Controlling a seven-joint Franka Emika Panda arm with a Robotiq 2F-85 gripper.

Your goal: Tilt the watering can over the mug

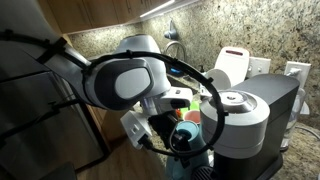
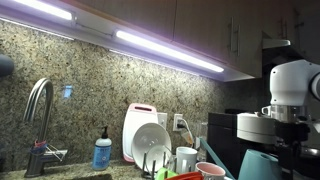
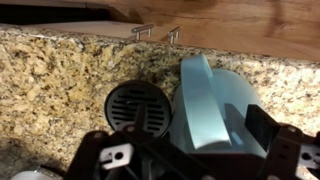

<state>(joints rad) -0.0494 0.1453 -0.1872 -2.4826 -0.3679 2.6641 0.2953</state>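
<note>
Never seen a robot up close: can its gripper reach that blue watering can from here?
Probably yes: in the wrist view the watering can sits right before the gripper, nothing between them.

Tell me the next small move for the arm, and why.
Probably close the jaws firmly on the watering can before any tilting. In the wrist view the can's teal body sits between the jaws of the gripper, beside a round black grate, but they are open and do not pinch it. A loose hold might let it slip once tipped.
</note>
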